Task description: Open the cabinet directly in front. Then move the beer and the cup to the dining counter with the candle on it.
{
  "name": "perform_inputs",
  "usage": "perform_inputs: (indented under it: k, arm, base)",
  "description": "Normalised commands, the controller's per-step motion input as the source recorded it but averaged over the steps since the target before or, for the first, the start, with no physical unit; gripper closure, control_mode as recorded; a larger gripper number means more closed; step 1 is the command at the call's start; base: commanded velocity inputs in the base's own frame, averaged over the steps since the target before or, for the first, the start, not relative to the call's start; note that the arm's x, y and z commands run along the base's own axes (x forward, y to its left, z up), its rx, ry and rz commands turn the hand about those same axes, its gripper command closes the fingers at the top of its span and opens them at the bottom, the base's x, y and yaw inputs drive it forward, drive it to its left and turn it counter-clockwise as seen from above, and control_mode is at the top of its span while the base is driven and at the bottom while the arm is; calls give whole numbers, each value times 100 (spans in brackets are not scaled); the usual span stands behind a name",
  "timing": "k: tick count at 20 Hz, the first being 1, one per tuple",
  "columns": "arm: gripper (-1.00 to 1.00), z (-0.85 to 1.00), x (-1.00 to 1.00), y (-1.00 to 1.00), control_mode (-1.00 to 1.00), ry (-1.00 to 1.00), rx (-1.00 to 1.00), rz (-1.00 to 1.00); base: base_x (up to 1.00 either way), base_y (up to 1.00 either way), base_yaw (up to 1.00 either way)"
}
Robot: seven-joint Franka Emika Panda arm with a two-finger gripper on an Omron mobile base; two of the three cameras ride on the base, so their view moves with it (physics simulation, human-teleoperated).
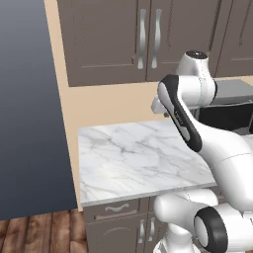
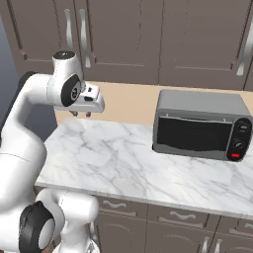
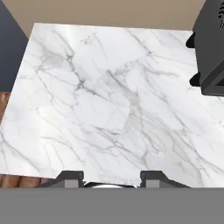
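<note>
The cabinet (image 1: 108, 39) hangs above the worktop, and its dark grey-brown double doors are closed. Its two long silver handles (image 1: 148, 38) meet at the middle; the same cabinet (image 2: 44, 29) shows at upper left in the right base view. My gripper (image 2: 81, 114) hangs below the doors and points down over the back left of the marble. In the hand view my gripper (image 3: 111, 178) is open, with bare marble between its fingertips. The beer, the cup, the dining counter and the candle are out of view.
A short marble worktop (image 2: 118, 163) lies under the hand. A grey toaster oven (image 2: 200, 126) stands on its right side, seen also as the toaster oven (image 3: 212, 48). Drawer fronts (image 1: 116, 210) sit below the front edge. Left of the worktop is wooden floor (image 1: 29, 232).
</note>
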Motion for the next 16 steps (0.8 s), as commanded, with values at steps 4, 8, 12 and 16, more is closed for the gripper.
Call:
perform_inputs:
  k: [4, 8, 12, 16]
  arm:
    - [-100, -3, 0, 0, -100, -6, 0, 0]
    - [-100, 0, -4, 0, -100, -3, 0, 0]
    - [-100, 60, -61, 0, -100, -49, 0, 0]
    - [-100, 93, -90, 0, -100, -77, 0, 0]
  base:
    - [0, 0, 0]
    - [0, 0, 0]
    - [0, 0, 0]
    - [0, 0, 0]
